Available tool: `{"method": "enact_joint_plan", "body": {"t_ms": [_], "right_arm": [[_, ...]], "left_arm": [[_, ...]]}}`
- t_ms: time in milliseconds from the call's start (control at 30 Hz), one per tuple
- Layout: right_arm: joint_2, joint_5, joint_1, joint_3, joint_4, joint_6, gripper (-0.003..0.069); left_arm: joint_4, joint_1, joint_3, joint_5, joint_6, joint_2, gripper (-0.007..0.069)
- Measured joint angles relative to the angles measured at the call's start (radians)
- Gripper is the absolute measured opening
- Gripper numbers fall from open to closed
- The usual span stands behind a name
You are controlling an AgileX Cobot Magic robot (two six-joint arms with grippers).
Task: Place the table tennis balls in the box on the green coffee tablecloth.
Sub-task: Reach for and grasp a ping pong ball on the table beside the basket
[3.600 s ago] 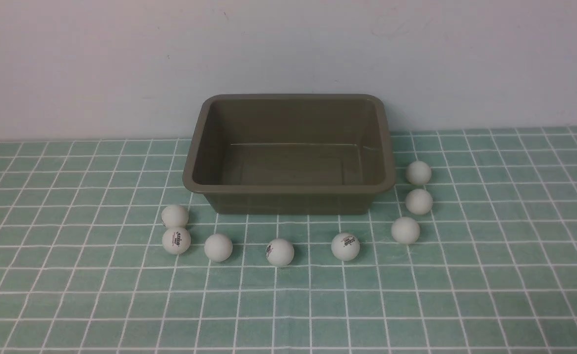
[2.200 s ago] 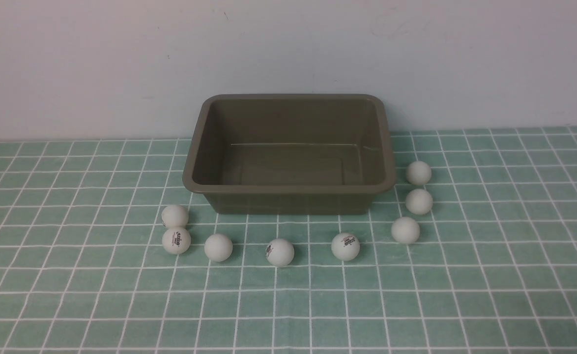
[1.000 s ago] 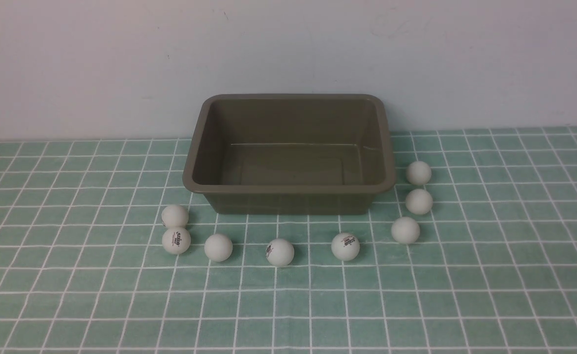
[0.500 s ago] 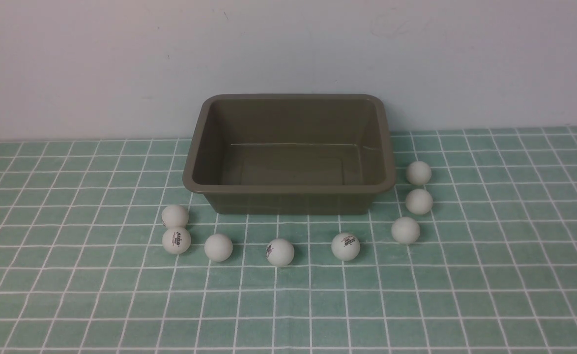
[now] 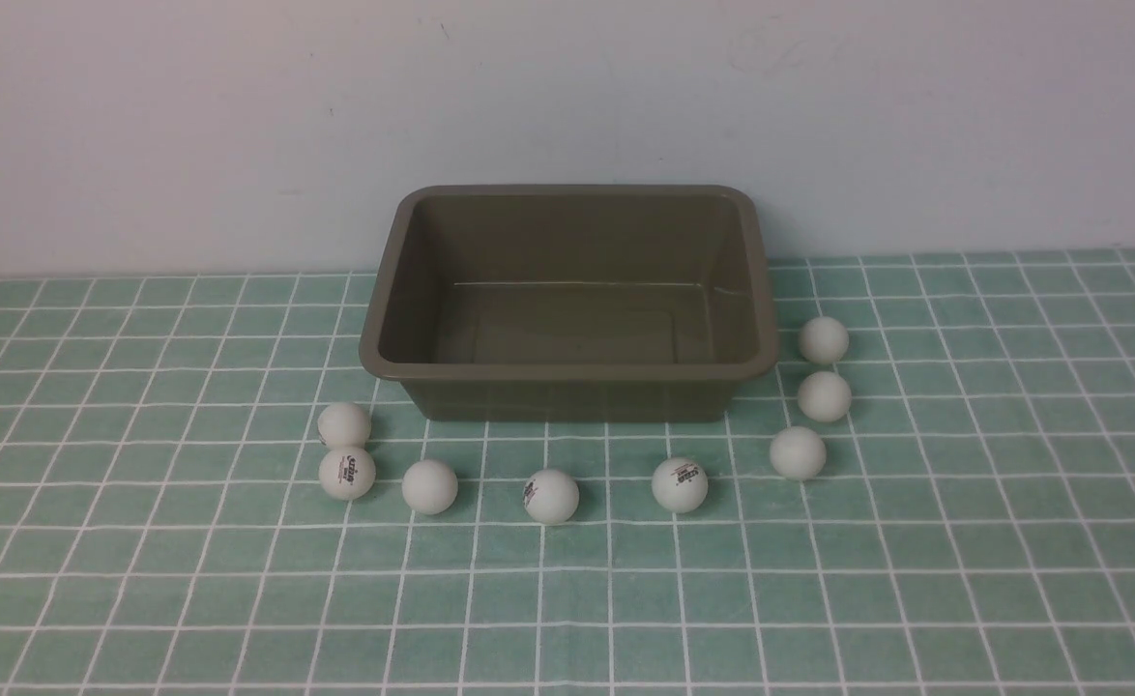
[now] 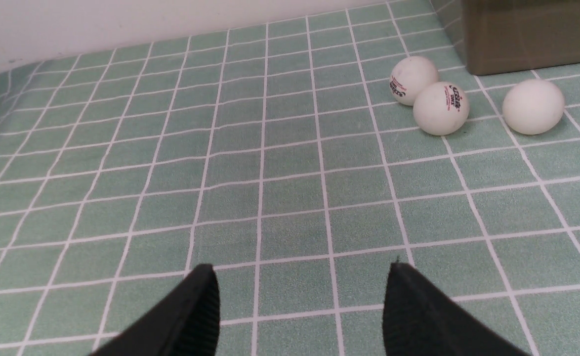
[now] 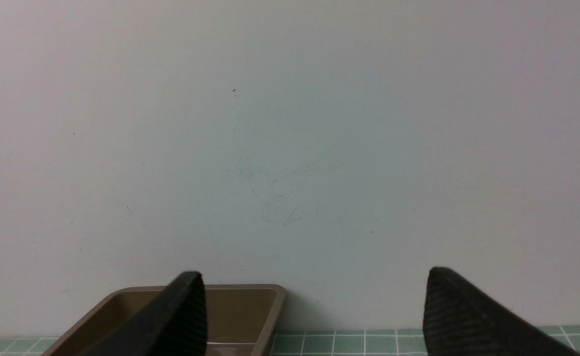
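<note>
An olive-brown rectangular plastic box (image 5: 567, 371) with a rolled rim is seen on a mint-green tablecloth (image 5: 142, 590) gridded with thin white lines, close to a pale wall (image 5: 567, 87). Eight small white plastic table tennis balls (image 5: 551, 496) are ranged on the cloth outside the box: a close pair off its front left corner, three more spaced along its front, and three in a file off its right side. The left hand (image 6: 302, 301) is held low over bare cloth, well apart from the box, its jaws parted and nothing gripped. The right hand (image 7: 314, 311) is pointed at the wall, a corner of the box being seen behind one finger; its jaws are spread wide and nothing is held.
</note>
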Motion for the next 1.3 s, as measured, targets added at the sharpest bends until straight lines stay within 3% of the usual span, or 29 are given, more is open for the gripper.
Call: {"method": "enact_joint_plan", "body": {"t_ms": [333,500,700,867,967,1300], "right_arm": [[0.000,0.040,0.000,0.000,0.001,0.000,0.0531],[0.000,0.058,0.000,0.000,0.001,0.000,0.0531],[0.000,0.098,0.000,0.000,0.001,0.000,0.0531],[0.000,0.122,0.000,0.000,0.001,0.000,0.0531],[0.000,0.124,0.000,0.000,0.001,0.000,0.0531],[0.000,0.126,0.000,0.000,0.001,0.000,0.0531]], "left_arm": [[-0.044,0.000,0.004,-0.021,0.000,0.000,0.0405],[-0.259,0.000,0.010,-0.109,-0.023,0.000,0.0405],[-0.604,0.000,0.010,-0.269,-0.038,0.000,0.0405],[-0.824,0.000,0.010,-0.299,-0.040,0.000,0.0405],[-0.902,0.000,0.010,-0.302,-0.040,0.000,0.0405],[-0.960,0.000,0.010,-0.314,-0.035,0.000,0.0405]]}}
